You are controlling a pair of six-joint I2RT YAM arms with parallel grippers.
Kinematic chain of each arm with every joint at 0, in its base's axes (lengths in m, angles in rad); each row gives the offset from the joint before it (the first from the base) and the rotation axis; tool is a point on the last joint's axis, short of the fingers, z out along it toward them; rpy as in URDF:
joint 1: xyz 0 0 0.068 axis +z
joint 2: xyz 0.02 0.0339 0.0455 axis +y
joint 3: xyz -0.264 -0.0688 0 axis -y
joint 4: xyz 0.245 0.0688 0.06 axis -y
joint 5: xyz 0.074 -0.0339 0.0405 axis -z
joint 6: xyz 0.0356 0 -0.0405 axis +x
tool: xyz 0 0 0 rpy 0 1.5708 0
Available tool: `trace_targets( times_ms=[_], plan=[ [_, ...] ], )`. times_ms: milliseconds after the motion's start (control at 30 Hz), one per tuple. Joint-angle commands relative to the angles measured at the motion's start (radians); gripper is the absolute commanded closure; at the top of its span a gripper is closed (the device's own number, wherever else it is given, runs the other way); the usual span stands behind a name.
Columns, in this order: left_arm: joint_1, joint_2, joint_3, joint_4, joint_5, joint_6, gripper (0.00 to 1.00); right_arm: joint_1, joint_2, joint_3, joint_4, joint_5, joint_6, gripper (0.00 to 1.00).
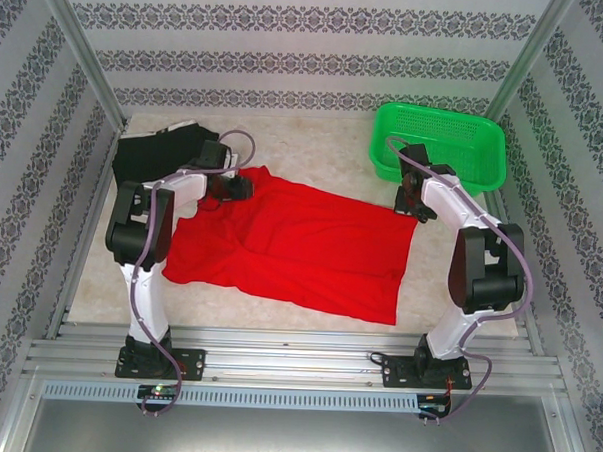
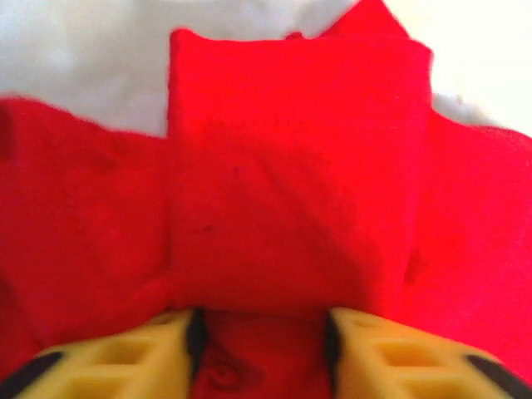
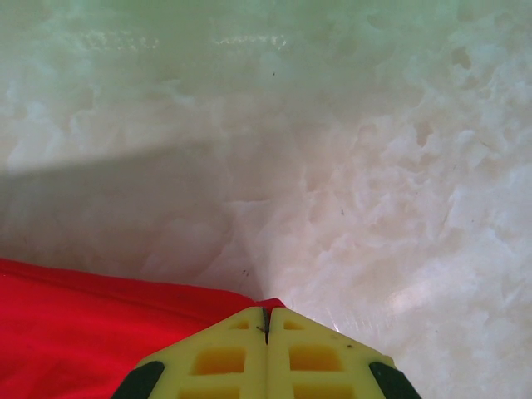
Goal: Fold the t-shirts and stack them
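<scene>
Left gripper (image 1: 240, 186) is over the far left part of the red shirt (image 1: 311, 246), near the far left corner of the worktop (image 1: 315, 147). On my left wrist view the gripper (image 2: 262, 332) is about half open. The yellow fingers (image 2: 158, 353) stand apart and red cloth fills the gap, but I'm not clamped on the shirt (image 2: 291, 166). A squared flap of red lies just ahead of the tips. That view is blurry, so I can't make out finer detail.

Right gripper (image 1: 407, 204) is at the shirt's far right corner, just beside the green basket (image 1: 490, 144). On the right wrist view the gripper (image 3: 267, 314) has its fingers pressed together. The corner of the shirt (image 3: 83, 332) ends right at the tips, and it looks pinched there. Bare worktop (image 3: 374, 166) lies beyond.

The red shirt is spread flat across the middle of the worktop, with wrinkles along its left side. Its near edge runs close to the near edge of the worktop.

The black shirt (image 1: 149, 154) is bunched in the far left corner, just beside my left arm and apart from the red one.

The basket sits in the far right corner.
</scene>
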Motion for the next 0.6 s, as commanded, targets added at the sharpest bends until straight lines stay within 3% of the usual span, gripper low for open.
trace_targets(
  times_ms=[0,333,567],
  plan=[
    [0.012,-0.069,0.009,0.030,0.031,-0.058,0.41,-0.007,-0.030,0.003,-0.008,-0.001,0.009,1.00],
    [0.061,0.004,0.279,-0.166,-0.029,-0.103,0.34,-0.002,-0.030,-0.004,-0.015,-0.004,0.018,1.00],
    [0.072,0.066,0.338,-0.267,0.052,-0.058,0.35,-0.004,-0.037,-0.009,-0.018,-0.003,0.017,1.00]
  ],
)
